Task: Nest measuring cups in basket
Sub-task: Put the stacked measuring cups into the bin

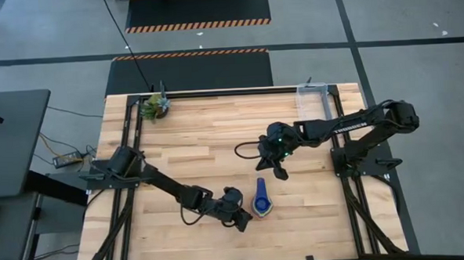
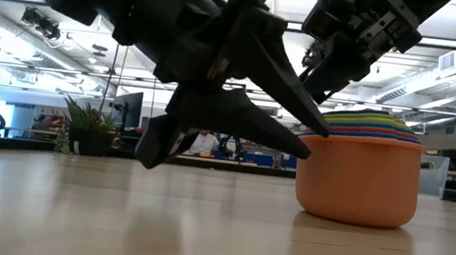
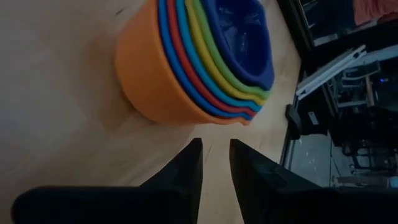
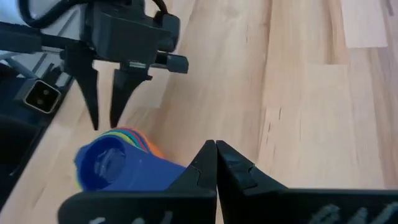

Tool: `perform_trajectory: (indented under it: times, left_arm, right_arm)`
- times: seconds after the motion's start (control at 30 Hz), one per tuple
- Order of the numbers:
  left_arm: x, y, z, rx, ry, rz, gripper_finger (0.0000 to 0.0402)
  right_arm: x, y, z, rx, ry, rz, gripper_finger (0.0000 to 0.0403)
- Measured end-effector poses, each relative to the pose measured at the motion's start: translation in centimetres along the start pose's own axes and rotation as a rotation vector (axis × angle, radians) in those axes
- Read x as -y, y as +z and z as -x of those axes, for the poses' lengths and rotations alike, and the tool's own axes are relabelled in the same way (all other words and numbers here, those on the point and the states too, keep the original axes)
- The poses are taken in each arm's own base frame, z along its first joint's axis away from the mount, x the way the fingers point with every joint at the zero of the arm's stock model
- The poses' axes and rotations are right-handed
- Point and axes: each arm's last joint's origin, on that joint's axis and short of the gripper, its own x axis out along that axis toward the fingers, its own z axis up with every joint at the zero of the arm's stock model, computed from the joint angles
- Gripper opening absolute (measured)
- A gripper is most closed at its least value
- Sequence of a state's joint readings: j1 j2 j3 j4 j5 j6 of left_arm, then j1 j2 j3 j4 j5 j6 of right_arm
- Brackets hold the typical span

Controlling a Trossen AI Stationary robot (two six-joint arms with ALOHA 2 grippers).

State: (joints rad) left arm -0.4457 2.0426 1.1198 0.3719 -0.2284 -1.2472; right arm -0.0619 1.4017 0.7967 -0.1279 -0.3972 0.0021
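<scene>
The measuring cups (image 1: 261, 205) are nested in one stack: orange outermost, then blue, red, light blue, yellow and green, with dark blue innermost (image 3: 242, 37). The stack (image 2: 359, 171) stands upright on the orange cup's base near the table's near edge. My left gripper (image 1: 241, 218) sits low beside it on its left, fingers narrowly open (image 3: 215, 148) and pointing at its rim with a small gap. My right gripper (image 4: 215, 147) is shut and hovers above and beyond the stack (image 1: 280, 172). The clear basket (image 1: 312, 100) stands at the far right corner.
A small potted plant (image 1: 155, 107) stands at the table's far left corner. Bare wood lies between the cup stack and the basket. The black frame rails (image 1: 338, 133) run along the table's sides. The right arm (image 1: 349, 126) reaches in from the right.
</scene>
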Motion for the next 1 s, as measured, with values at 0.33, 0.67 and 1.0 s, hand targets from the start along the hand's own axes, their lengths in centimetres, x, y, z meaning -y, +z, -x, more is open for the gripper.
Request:
perform_trajectory:
  times: [0.33, 0.67, 1.0]
  left_arm:
    - [-1.2, 1.8, -0.4, 0.023, 0.064, -0.015, 0.0087]
    - [-2.2, 3.6, -0.7, 0.046, 0.114, -0.052, 0.0087]
    - [-3.0, 4.9, -0.9, 0.058, 0.153, -0.089, 0.0087]
  right_arm:
    - [0.9, -1.1, -2.3, -0.067, 0.075, -0.032, 0.0001]
    - [1.2, -1.7, -3.9, -0.088, 0.137, -0.037, 0.0001]
    - [1.5, -2.7, -4.8, -0.161, 0.158, -0.072, 0.0001]
